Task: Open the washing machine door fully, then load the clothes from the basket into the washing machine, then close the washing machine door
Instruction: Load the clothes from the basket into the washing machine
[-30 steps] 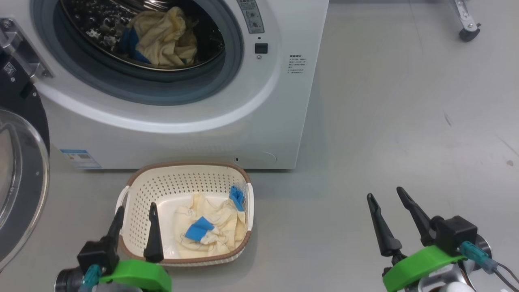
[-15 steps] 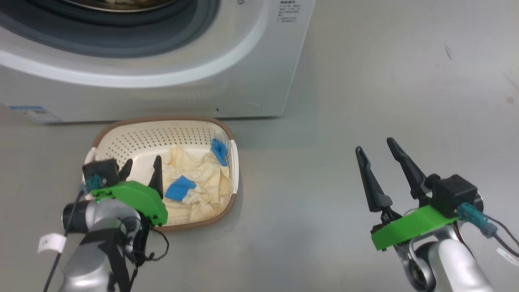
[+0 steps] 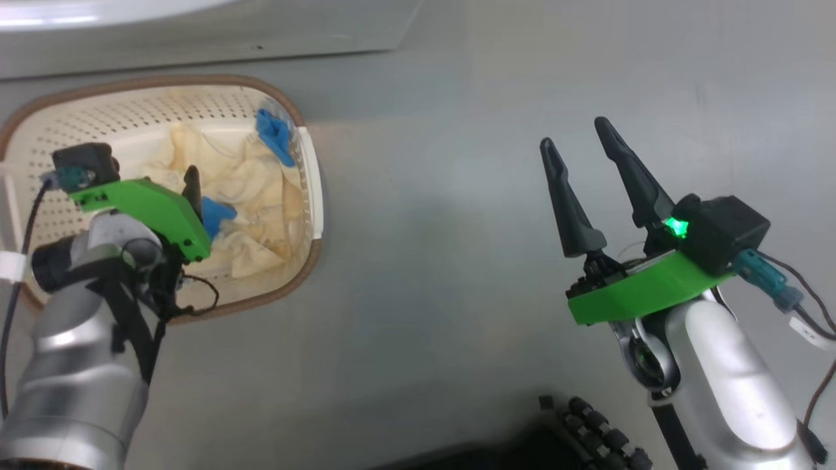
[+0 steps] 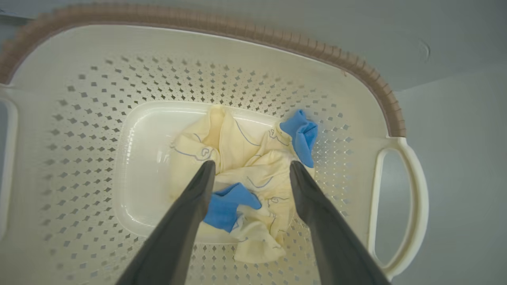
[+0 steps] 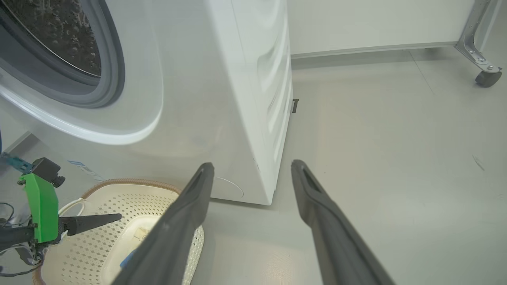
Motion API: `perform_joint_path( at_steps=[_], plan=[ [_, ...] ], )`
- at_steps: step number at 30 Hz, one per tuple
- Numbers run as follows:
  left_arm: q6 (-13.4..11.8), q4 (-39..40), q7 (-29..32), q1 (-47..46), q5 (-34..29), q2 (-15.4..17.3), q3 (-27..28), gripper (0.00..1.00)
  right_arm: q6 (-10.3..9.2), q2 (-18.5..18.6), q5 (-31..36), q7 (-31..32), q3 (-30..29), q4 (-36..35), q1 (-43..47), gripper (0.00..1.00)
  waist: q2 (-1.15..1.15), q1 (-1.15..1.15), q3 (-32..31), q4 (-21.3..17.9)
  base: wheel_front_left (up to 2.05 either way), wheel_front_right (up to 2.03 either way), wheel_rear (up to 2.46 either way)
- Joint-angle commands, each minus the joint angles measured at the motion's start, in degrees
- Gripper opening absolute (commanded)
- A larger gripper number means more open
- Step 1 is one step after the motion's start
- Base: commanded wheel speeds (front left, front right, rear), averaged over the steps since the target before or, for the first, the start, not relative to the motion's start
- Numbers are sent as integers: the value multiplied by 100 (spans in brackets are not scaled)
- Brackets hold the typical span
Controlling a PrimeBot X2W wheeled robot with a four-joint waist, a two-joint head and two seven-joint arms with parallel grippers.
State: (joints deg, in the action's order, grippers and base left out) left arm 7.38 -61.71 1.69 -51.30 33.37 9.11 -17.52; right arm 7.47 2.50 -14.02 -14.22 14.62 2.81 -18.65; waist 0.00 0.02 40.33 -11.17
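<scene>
The cream basket [image 3: 196, 81] stands on the floor just in front of the white washing machine [image 5: 222, 79]. Pale-yellow clothes [image 4: 253, 158] with blue patches lie bunched on its bottom. My left gripper [image 4: 252, 164] reaches down into the basket, open, its two fingertips on either side of the bunch, still well above the cloth. From the right wrist view its green mount and one finger [image 5: 91, 222] show over the basket. My right gripper [image 3: 573, 132] hangs open and empty over bare floor to the right. The machine's grey seal and steel drum [image 5: 59, 39] show. The washing machine door is out of view.
Grey floor [image 3: 424, 228] spreads to the right of the basket and the machine. A metal frame's castor wheel [image 5: 487, 77] stands far off by the wall. A dark ribbed part of the robot's base [image 3: 588, 424] shows at the head view's bottom edge.
The head camera has tilted down, so the machine has slid up out of most of the picture. My left gripper has moved forward over the basket and down toward the clothes, staying open.
</scene>
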Motion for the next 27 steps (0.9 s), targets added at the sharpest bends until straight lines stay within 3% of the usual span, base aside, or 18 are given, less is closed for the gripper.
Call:
perform_joint_path(
  at_steps=[1, 15, 19, 24, 25, 26, 27],
  plan=[
    [8, 41, 51, -32, 70, 272, 72, 100, 2, 38, -48, -57, 144, -141, 8, 100, 0, -2, 646, -354, 0, 0, 0],
    [10, -353, 804, -908, 757, 1085, -140, 100, 2, 38, -309, -76, 534, -407, -566, 100, 0, -2, 1944, -836, 0, 0, 0],
    [1, -587, 910, -1061, 798, 1207, -155, 100, 2, 38, -380, -77, 631, -428, -604, 100, 0, -2, 2119, -961, 0, 0, 0],
    [-191, -883, 975, -1155, 811, 1186, -158, 100, 2, 38, -453, -77, 676, -460, -614, 100, 0, -2, 2192, -1063, 0, 0, 0],
    [-223, -914, 959, -1158, 814, 1169, -158, 64, 2, 38, -462, -77, 679, -459, -615, 100, 0, -2, 2191, -1073, 0, 0, 0],
    [-247, -944, 959, -1154, 819, 1147, -161, 38, 2, 38, -471, -77, 679, -456, -617, 100, 0, -2, 2188, -1082, 0, 0, 0],
    [-264, -971, 969, -1147, 829, 1124, -162, 0, 2, 38, -478, -77, 675, -454, -618, 100, 0, -2, 2182, -1086, 0, 0, 0]
  ],
)
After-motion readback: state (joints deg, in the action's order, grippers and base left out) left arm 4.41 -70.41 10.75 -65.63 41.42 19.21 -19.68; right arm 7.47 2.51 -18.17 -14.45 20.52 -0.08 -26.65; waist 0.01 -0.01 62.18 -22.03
